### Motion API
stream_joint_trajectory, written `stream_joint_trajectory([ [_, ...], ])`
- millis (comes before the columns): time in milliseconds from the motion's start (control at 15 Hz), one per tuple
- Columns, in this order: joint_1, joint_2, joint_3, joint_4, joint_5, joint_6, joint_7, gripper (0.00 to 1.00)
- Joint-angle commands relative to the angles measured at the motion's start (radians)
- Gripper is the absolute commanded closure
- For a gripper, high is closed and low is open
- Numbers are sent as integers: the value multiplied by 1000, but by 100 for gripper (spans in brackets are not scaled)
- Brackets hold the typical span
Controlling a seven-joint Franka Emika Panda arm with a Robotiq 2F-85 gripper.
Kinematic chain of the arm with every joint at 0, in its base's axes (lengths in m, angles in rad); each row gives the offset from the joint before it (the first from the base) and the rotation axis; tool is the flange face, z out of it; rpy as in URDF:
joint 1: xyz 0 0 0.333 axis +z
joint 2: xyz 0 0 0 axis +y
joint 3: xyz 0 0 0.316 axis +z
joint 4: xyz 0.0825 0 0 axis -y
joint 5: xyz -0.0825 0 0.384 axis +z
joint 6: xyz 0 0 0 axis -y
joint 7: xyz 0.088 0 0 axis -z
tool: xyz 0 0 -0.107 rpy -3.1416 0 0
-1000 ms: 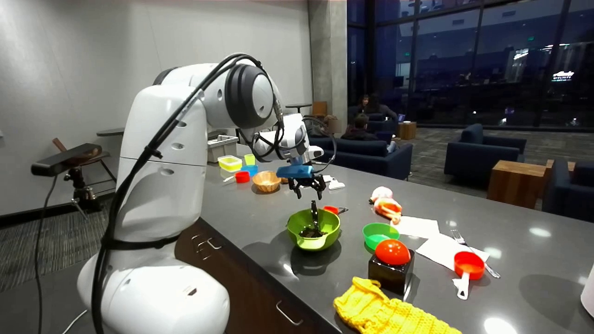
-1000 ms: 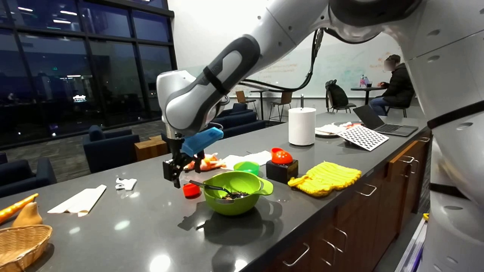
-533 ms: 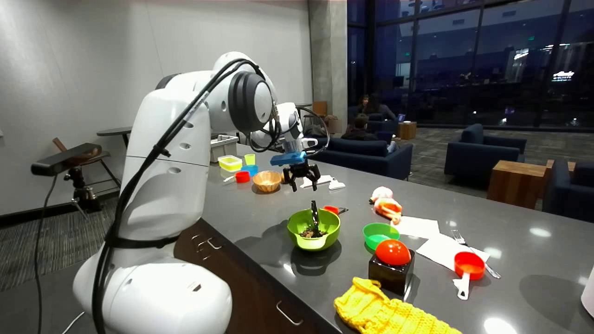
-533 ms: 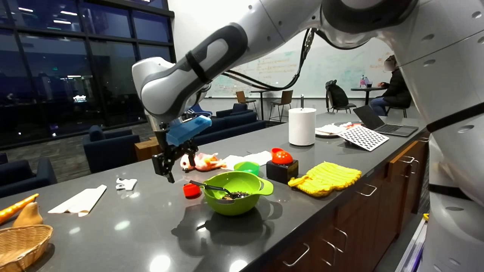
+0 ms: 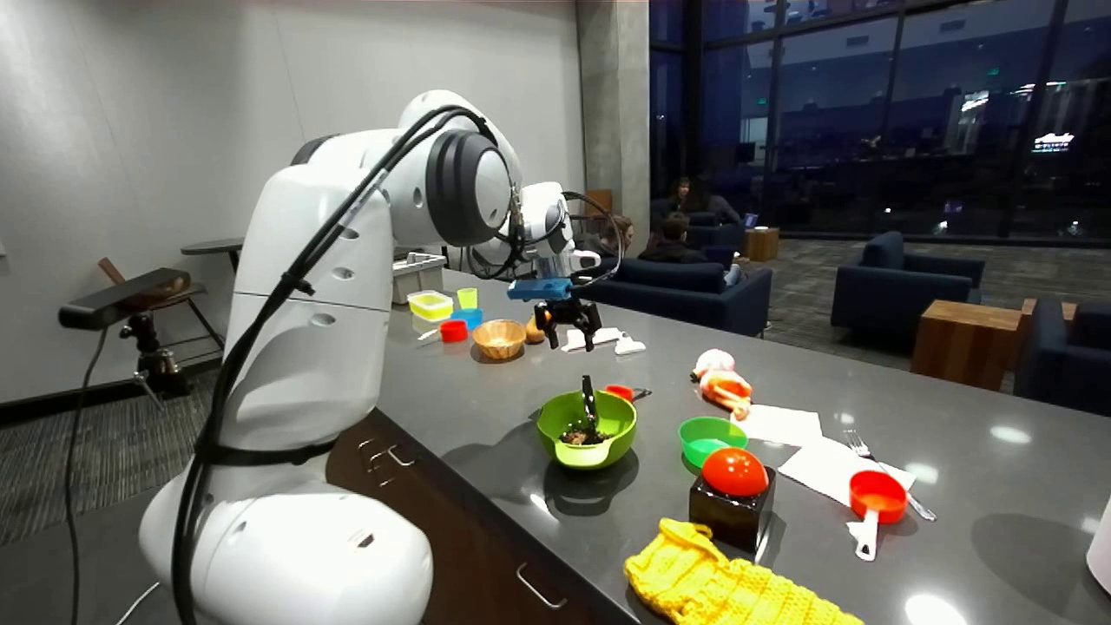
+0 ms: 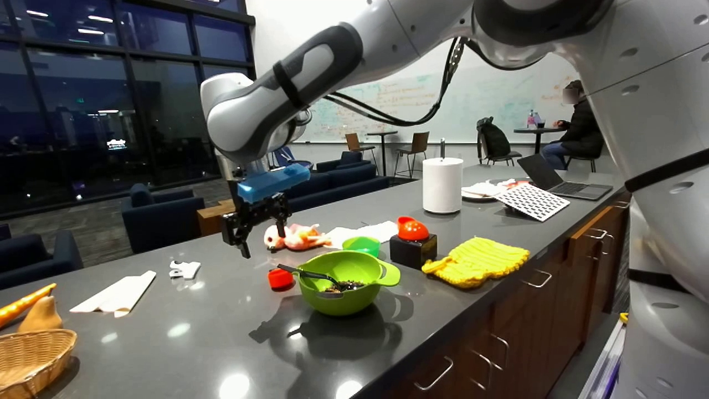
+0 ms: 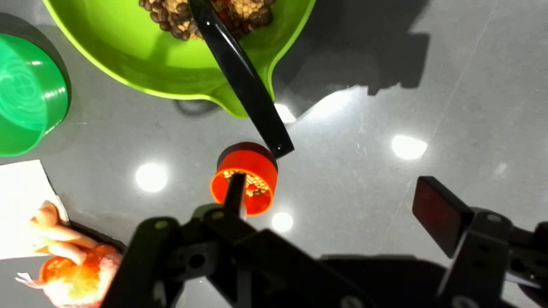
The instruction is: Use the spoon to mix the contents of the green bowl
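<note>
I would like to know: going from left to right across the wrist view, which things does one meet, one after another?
Small green dish → green bowl, with the spoon reaching out over its rim → dark red finger pad. Things whose order is unclear are left out.

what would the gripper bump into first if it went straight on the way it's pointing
The gripper would probably reach the small red cup beside the spoon first; depth is unclear.
</note>
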State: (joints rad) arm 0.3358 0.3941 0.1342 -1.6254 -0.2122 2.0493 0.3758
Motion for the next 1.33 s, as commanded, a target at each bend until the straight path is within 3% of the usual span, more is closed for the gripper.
stream_joint_trajectory([
  [0,-26,-88,-6,-89,62,35,52,0],
  [533,-97,-294,-23,-343,78,139,76,0],
  [667,-128,-354,-24,-417,92,158,34,0],
  [1000,-216,-526,-46,-599,281,182,-213,0],
  [1267,-255,-636,-85,-683,336,159,-285,0],
])
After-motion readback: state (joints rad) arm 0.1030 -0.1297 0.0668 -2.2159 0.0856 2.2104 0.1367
